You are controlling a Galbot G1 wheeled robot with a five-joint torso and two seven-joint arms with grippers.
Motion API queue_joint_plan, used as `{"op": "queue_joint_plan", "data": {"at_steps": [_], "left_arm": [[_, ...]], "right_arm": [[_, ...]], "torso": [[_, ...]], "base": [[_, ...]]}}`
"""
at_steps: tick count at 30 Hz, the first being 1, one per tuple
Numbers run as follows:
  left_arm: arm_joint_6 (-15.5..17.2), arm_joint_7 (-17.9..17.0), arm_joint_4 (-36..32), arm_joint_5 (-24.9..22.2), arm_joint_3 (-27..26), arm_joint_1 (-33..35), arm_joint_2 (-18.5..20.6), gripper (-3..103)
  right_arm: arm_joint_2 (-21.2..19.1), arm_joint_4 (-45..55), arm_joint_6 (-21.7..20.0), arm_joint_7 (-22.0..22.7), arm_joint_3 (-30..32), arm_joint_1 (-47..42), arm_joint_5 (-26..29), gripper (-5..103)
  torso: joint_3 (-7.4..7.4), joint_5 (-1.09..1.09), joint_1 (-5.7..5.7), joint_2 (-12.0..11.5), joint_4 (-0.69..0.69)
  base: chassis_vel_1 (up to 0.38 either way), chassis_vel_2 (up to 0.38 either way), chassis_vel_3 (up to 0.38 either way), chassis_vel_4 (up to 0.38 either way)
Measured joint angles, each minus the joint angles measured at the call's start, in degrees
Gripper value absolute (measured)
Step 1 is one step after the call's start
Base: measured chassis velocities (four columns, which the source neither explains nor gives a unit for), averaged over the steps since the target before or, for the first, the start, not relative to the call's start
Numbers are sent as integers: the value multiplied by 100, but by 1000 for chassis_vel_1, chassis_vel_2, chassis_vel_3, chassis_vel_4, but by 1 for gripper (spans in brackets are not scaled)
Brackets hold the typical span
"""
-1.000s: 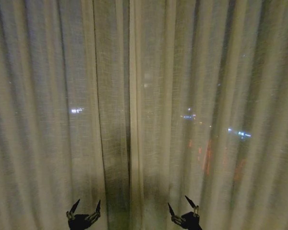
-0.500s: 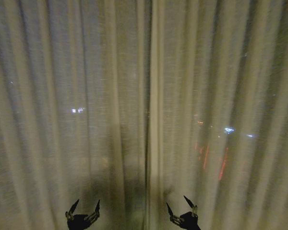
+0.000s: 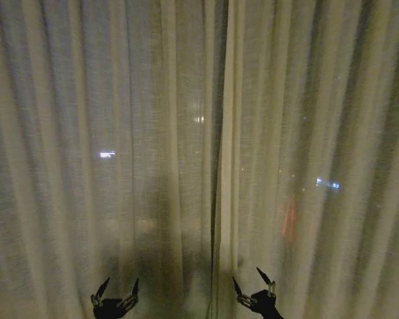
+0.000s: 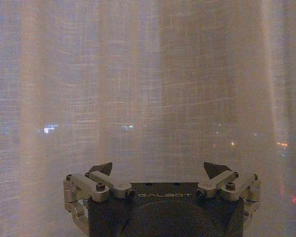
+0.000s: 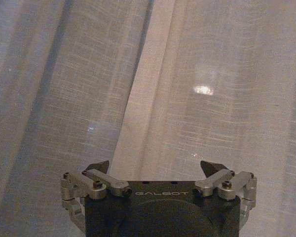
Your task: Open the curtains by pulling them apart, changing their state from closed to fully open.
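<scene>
Two curtains (image 3: 186, 133) are hanging closed across the head view, meeting in a seam just right of center. At 7 o'clock the left gripper (image 3: 118, 288) is sitting with fingers spread, holding nothing. At 5 o'clock the right gripper (image 3: 251, 282) is likewise spread and empty. "GALBOT" is showing on both gripper bodies.
</scene>
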Motion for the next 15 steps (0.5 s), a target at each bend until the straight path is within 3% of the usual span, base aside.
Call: {"op": "queue_joint_plan", "data": {"at_steps": [7,9,15], "left_arm": [[-11,-1,-1,-1,-9,7,4,100],[-32,-1,0,-10,-20,22,11,100],[-47,10,-1,-20,-30,61,-5,100]], "right_arm": [[1,2,-6,35,-110,-55,-34,100],[1,2,-180,123,-184,-84,-98,100],[1,-80,-405,332,-235,125,-113,100]], "torso": [[1,-2,4,0,2],[3,0,11,-3,1],[1,1,4,-3,0]], "base": [[-183,237,186,-212],[-110,149,112,-147],[-56,29,35,-38]]}}
